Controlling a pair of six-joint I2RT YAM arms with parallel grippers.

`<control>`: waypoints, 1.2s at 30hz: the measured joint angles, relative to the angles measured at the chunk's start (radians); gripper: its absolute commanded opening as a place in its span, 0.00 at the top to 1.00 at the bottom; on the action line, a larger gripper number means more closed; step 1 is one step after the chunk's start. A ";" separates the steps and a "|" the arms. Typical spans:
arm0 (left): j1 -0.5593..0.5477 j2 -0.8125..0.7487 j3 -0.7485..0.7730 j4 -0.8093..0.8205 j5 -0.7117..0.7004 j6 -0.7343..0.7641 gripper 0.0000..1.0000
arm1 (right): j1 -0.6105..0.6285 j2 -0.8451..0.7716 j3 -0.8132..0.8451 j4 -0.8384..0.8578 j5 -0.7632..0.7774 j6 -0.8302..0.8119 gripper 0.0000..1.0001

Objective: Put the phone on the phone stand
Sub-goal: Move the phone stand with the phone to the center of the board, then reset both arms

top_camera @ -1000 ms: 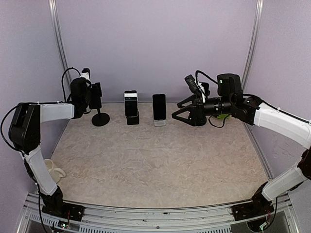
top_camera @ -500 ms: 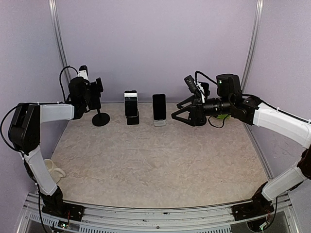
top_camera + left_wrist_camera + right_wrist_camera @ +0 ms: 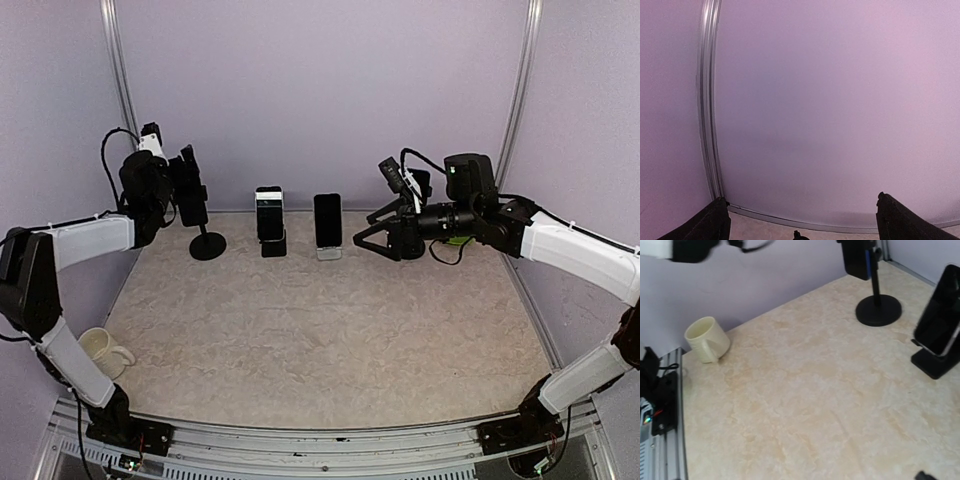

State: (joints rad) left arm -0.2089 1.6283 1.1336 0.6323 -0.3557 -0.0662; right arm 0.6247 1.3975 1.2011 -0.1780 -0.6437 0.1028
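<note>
1. Right wrist view: slim black phone [image 3: 858, 257] perched atop black round-based pole stand [image 3: 878, 309], near the back wall; placement apparently complete.
2. Left gripper [image 3: 800, 199] with fingers spread and empty, aimed at the wall, probably to clear the phone.
3. Right gripper [image 3: 362, 230] gaping, idle, well apart.

The top camera looks down from above and behind the arm bases [image 3: 120, 425], over the whole table [image 3: 320, 340] to the back wall [image 3: 320, 90]. The left wrist camera faces that wall close up. The right wrist camera looks low across the table leftward, sharing the mug [image 3: 707, 339] and round-based stand [image 3: 878, 310] with the top view.
</note>
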 measured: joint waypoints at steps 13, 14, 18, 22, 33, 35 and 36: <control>-0.075 -0.358 -0.276 -0.048 0.000 -0.090 0.01 | 0.000 0.000 -0.100 0.031 0.204 0.011 0.00; -0.087 -0.372 -0.295 -0.050 -0.001 -0.092 0.01 | -0.001 0.000 -0.117 0.035 0.229 0.016 0.00; -0.153 -0.419 -0.387 -0.065 -0.013 -0.109 0.01 | -0.002 -0.001 -0.179 0.056 0.332 0.030 0.00; -0.211 -0.426 -0.455 -0.081 -0.028 -0.133 0.01 | -0.003 -0.011 -0.236 0.080 0.449 0.043 0.00; -0.352 -0.427 -0.661 -0.034 -0.100 -0.168 0.01 | -0.016 -0.081 -0.466 0.217 0.735 0.058 0.00; -0.367 -0.434 -0.709 0.000 -0.111 -0.167 0.01 | -0.025 -0.087 -0.513 0.253 0.769 0.060 0.00; -0.373 -0.443 -0.743 0.026 -0.117 -0.166 0.01 | -0.031 -0.090 -0.533 0.273 0.781 0.060 0.00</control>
State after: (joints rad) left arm -0.5823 1.1858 0.3904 0.6586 -0.4725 -0.2325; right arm 0.5938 1.3079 0.6678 0.0948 0.1375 0.1623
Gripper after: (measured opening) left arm 0.987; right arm 0.998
